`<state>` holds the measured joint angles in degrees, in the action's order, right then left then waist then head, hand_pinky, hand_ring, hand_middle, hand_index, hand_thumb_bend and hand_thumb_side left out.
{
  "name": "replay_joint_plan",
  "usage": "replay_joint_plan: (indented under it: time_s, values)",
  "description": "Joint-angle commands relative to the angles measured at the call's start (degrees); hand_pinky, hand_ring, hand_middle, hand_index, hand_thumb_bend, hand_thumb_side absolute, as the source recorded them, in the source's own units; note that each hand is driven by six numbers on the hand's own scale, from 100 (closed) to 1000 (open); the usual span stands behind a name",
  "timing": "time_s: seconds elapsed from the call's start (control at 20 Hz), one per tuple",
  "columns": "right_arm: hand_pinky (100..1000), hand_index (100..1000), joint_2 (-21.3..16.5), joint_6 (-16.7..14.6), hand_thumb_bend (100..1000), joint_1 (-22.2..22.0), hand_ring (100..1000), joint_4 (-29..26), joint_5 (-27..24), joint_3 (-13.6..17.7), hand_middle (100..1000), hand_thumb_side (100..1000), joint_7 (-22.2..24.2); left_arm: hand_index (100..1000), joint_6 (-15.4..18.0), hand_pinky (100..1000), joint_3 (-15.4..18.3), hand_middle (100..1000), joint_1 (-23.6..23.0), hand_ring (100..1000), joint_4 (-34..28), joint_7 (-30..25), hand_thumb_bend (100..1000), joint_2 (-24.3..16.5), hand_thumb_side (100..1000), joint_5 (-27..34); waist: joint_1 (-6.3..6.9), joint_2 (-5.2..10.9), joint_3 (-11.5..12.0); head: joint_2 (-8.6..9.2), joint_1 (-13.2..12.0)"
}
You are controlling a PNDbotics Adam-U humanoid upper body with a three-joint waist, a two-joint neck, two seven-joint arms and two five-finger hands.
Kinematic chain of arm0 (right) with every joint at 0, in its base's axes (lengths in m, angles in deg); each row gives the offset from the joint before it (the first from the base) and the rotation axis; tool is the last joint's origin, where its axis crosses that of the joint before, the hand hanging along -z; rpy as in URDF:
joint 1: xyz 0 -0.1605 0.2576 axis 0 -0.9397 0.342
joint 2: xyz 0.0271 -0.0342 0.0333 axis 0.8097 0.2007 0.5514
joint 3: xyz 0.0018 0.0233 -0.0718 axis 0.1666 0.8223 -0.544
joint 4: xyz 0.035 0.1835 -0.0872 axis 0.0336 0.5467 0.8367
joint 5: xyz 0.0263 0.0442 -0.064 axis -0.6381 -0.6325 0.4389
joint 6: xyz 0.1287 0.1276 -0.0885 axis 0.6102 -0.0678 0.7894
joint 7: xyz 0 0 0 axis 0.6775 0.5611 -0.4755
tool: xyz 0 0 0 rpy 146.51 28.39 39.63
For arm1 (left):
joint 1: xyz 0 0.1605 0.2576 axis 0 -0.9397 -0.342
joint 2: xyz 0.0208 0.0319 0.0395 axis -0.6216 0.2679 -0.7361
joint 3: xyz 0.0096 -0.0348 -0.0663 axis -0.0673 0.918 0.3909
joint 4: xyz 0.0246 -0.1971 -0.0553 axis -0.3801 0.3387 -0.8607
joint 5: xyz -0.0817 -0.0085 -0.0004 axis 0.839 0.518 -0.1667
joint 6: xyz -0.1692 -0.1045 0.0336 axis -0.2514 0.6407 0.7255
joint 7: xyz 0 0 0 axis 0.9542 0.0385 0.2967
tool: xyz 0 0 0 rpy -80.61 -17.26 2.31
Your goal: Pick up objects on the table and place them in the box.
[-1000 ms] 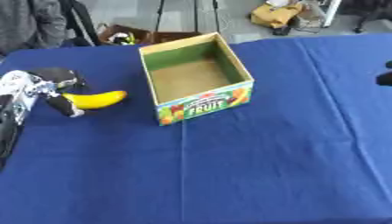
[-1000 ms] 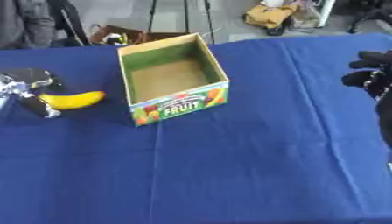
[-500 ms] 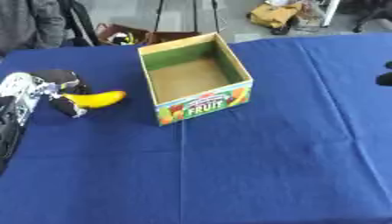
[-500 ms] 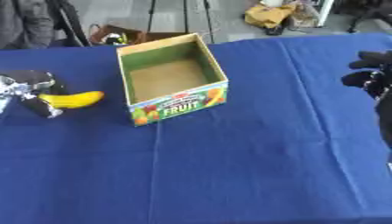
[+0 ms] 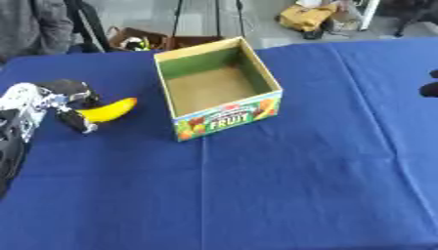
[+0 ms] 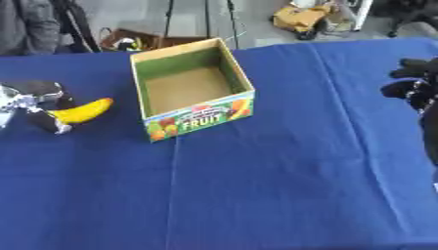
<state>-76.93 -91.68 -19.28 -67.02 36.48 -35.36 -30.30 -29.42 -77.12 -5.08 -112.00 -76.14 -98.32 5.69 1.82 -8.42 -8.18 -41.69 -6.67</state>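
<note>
Yellow banana (image 5: 106, 110); box (image 5: 224, 118) with green inner walls, tan floor, fruit-printed front; blue tablecloth (image 5: 282, 185); black-and-silver left hand (image 5: 61, 101).

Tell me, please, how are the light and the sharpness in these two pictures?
Left eye view: even, soft light, no glare on the blue tablecloth; the left hand holding the banana looks slightly blurred. Right eye view: the box casts only a faint shadow; the right hand at the edge is dark with little detail.
</note>
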Motion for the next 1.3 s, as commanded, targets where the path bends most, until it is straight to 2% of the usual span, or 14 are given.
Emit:
replay_joint_plan:
  time_s: [0.05, 0.55, 0.6, 0.7, 1.1, 1.3]
  values:
    - [685, 761, -0.6, -0.1, 100, 0.6, 598, -0.4, -0.2, 0.4, 632, 899, 0.2, 696, 0.0, 840, 0.9, 576, 1.3, 686, -1.1, 0.6, 370, -1.7, 381, 0.9, 0.01, 0.8, 0.0, 0.31, 0.0]
    - [686, 762, -0.6, -0.1, 100, 0.6, 598, -0.4, -0.2, 0.5, 632, 897, 0.2, 670, -0.4, 832, 1.1, 555, 1.7, 666, -2.3, 0.1, 279, -2.4, 361, 2.7, 0.05, 0.98, 0.0, 0.43, 0.1]
    - [685, 762, -0.7, -0.1, 100, 0.6, 598, -0.4, -0.2, 0.5, 632, 920, 0.2, 670, -0.5, 833, 1.0, 555, 1.8, 666, -2.5, 0.0, 279, -2.6, 361, 2.8, 0.05, 0.99, 0.0, 0.43, 0.1]
    - [685, 762, -0.7, -0.2, 100, 0.6, 598, -0.4, -0.1, 0.5, 631, 896, 0.2, 668, -0.5, 835, 1.1, 553, 2.4, 665, -3.0, -0.4, 266, -3.0, 360, 3.1, -0.01, 1.04, 0.0, 0.46, 0.0]
    - [686, 762, -0.9, -0.1, 100, 0.5, 598, -0.2, -0.1, 0.4, 631, 895, 0.4, 666, -0.2, 849, 0.8, 548, 6.4, 669, -4.8, -2.3, 256, -4.5, 361, 3.1, 0.12, 1.52, 0.0, 0.43, 0.1]
    - [685, 762, -0.9, -0.1, 100, 0.3, 597, -0.1, -0.1, 0.2, 631, 895, 0.6, 663, 0.4, 853, 0.4, 548, 9.7, 668, -5.5, -2.7, 257, -3.3, 365, 2.5, 0.25, 2.01, -0.3, 0.32, -0.1]
